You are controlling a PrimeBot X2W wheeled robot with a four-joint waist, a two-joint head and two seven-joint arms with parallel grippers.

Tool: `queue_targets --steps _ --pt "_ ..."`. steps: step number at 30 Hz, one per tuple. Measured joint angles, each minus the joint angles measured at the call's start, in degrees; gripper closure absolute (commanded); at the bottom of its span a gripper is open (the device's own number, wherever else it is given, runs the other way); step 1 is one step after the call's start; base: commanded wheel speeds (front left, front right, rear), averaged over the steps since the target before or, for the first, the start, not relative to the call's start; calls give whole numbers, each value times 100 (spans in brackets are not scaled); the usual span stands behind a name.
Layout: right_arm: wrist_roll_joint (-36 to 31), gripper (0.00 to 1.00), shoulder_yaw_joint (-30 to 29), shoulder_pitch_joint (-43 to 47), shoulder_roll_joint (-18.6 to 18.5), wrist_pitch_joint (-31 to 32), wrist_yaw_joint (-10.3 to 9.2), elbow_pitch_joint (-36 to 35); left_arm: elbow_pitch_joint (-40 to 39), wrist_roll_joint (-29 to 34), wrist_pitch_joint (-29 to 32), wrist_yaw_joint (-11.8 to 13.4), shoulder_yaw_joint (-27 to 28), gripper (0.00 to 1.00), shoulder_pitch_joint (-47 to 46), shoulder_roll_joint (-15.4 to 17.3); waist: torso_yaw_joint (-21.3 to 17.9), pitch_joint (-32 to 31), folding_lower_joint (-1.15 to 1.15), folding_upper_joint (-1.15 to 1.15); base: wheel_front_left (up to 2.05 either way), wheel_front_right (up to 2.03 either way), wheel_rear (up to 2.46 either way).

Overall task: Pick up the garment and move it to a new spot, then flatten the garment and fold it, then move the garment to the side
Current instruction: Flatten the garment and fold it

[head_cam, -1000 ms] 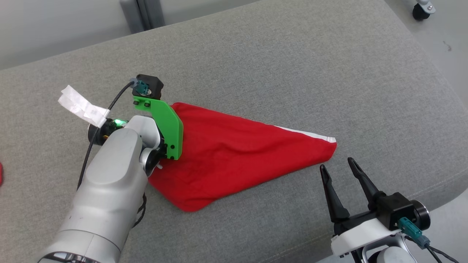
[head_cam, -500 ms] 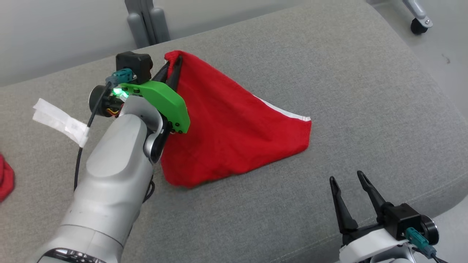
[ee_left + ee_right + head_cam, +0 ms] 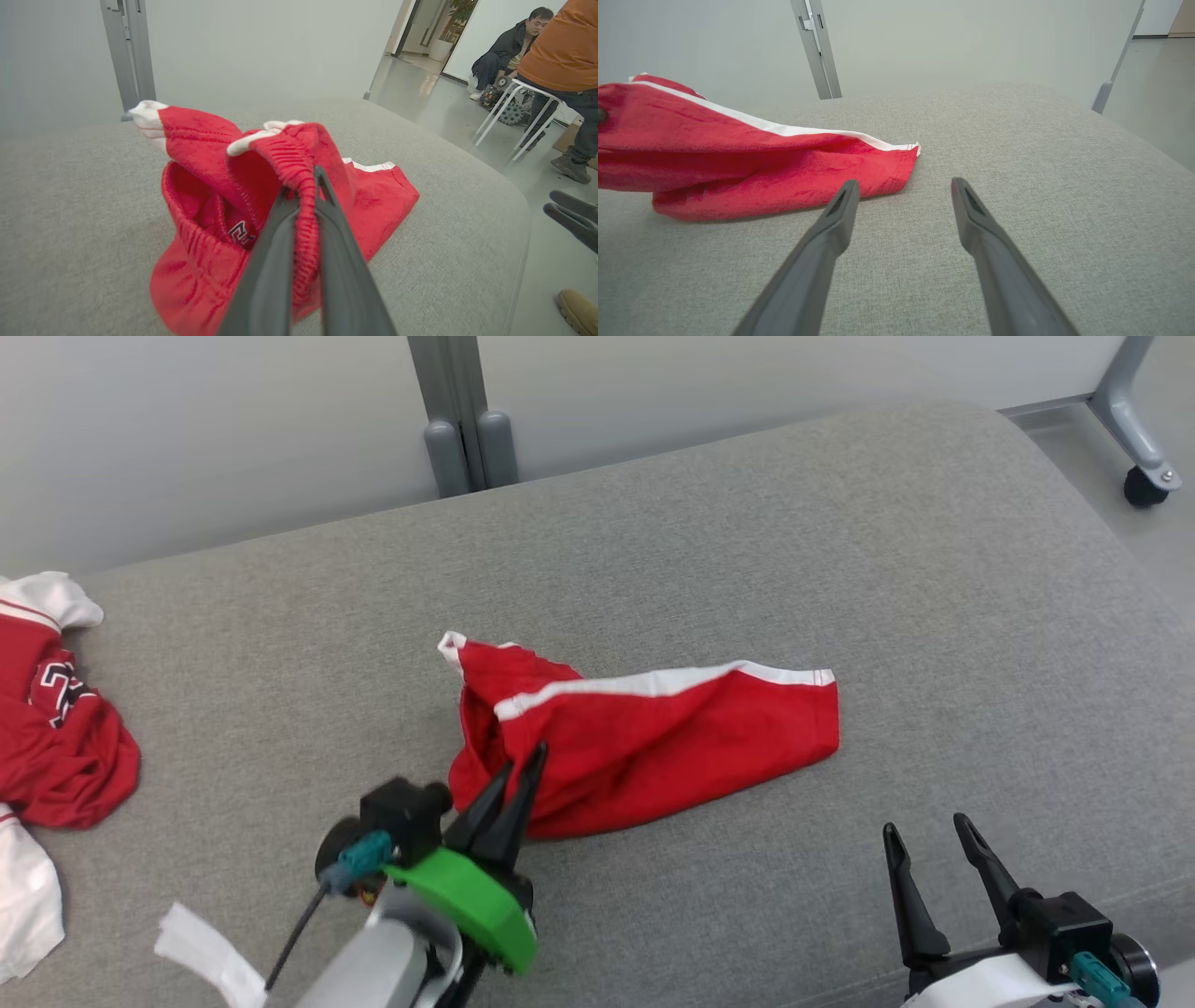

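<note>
Head view, garment: the red garment [image 3: 653,737] with white trim lies bunched near the middle of the grey sofa cushion [image 3: 840,541], with one end humped up towards the left.
Head view, left gripper: your left gripper [image 3: 525,758] sits at the near left end of the garment, its fingers pressed together against the cloth.
Head view, right gripper: your right gripper [image 3: 925,823] hovers over the near right of the cushion with its fingers spread and nothing between them, apart from the garment.
Head view, other clothes: a red and white pile [image 3: 56,737] lies at the far left edge, well apart from the garment.
Left wrist view, grip: your fingers are clamped on the ribbed waistband [image 3: 299,186], and the cloth around it rises off the cushion while the rest trails on it.
Right wrist view, right end: the garment's white-trimmed corner [image 3: 906,154] lies flat just beyond your left finger, not touched.
Step in hand: you seem to be in the first step, carrying the garment by its waistband to a new spot.
Next move: you will likely need to lay the waistband down and let go. Then bring your right gripper to the right corner so both ends can be drawn apart and flattened.
Care: the cloth is folded over itself near your grip, so spread it before you fold.
</note>
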Motion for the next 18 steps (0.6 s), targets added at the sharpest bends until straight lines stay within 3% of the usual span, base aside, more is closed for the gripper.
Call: queue_targets --steps 7,14,15,16,17,18 --pt "5 0 -14 76 2 0 0 58 -216 62 -4 92 -223 100 1283 245 291 -88 0 0 0 0 0" --pt "10 0 13 79 2 0 0 90 -131 236 -21 89 167 100 1722 97 446 -100 0 0 0 0 0" --pt "10 0 16 78 3 0 0 94 -94 341 -23 86 207 84 1752 110 448 -102 0 0 0 0 0" --pt "10 0 22 79 3 0 0 99 -59 372 -26 83 286 47 1811 107 447 -106 0 0 0 0 0" --pt "10 0 23 79 3 0 0 100 -46 387 -26 78 385 1 1886 89 443 -113 0 0 0 0 0" --pt "10 0 23 79 3 0 0 101 -44 422 -26 69 448 0 1960 71 437 -119 0 0 0 0 0"
